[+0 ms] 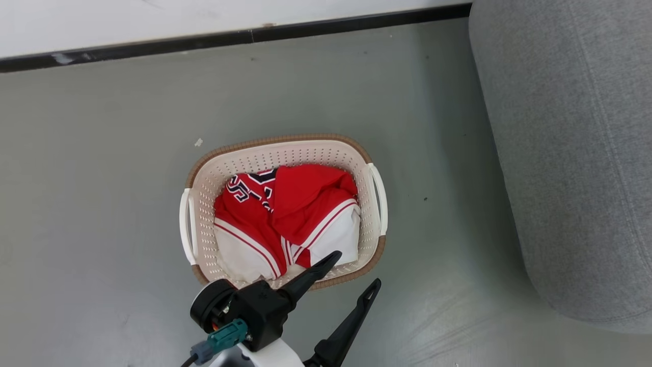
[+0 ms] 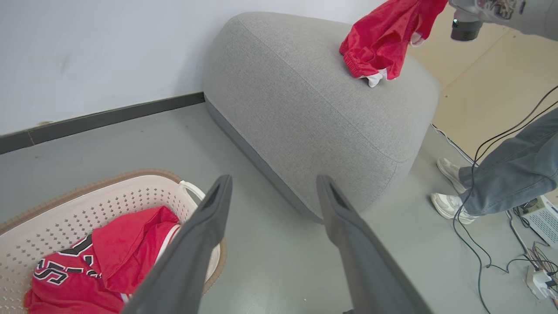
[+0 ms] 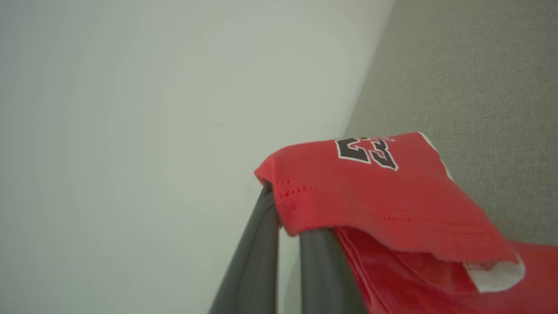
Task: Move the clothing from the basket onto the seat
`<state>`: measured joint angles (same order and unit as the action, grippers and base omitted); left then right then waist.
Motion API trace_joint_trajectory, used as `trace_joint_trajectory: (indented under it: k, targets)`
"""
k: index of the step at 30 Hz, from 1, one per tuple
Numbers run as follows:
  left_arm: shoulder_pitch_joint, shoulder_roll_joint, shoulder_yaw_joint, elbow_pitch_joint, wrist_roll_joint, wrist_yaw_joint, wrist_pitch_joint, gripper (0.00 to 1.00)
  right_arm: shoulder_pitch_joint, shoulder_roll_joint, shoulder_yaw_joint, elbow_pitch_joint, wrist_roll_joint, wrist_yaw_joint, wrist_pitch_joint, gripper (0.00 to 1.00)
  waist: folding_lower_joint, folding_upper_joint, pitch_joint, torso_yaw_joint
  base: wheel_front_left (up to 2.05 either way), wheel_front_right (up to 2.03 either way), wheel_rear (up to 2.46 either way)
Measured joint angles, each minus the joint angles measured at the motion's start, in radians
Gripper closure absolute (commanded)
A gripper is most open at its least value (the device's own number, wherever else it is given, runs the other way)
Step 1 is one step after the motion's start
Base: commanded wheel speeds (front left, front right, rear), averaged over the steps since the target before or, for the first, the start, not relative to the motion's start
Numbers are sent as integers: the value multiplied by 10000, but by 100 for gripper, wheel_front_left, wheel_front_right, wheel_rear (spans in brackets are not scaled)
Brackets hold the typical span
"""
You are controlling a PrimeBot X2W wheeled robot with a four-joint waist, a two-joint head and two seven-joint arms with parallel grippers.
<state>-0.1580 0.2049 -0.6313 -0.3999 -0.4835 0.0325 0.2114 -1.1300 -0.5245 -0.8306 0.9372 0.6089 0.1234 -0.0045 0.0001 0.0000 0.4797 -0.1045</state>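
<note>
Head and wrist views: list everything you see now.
basket: one, cream with brown rim, on the floor
clothing: one heap, red and white, in the basket
seat: one, grey, right of the basket
garment: one, red, held over the seat
baseboard: one, black, along the wall
person: one, grey trousers, white shoes, beside the seat
cables: several, dark, floor by the person
left gripper: one, dark, open, at basket's near rim
right gripper: one, dark, shut on garment
</note>
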Motion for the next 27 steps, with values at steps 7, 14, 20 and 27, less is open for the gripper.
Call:
trace_joint_trajectory:
  k: [7, 14, 20, 27]
  targets:
    - [-493, -46, 38, -146, 17, -2, 88, 0, 578, 140, 424, 155, -669, 0, -360, 100, 0, 0, 488, 78, 0, 0, 0]
    - [-709, -12, 155, -148, 221, -2, 167, 0, 826, 217, 245, 418, -1012, 0, -1070, 100, 0, 1, 890, 18, 0, 0, 0]
    - [-1011, -23, 259, -40, 272, -92, 84, 0, 1027, 713, 759, 502, -1528, 0, -1578, 75, 0, 0, 1052, -178, 0, 0, 0]
    - [-1220, -182, 332, 203, 182, -190, -117, 0, 1213, 748, 1685, 443, -2406, 0, -1937, 33, 0, 0, 877, -250, 0, 0, 0]
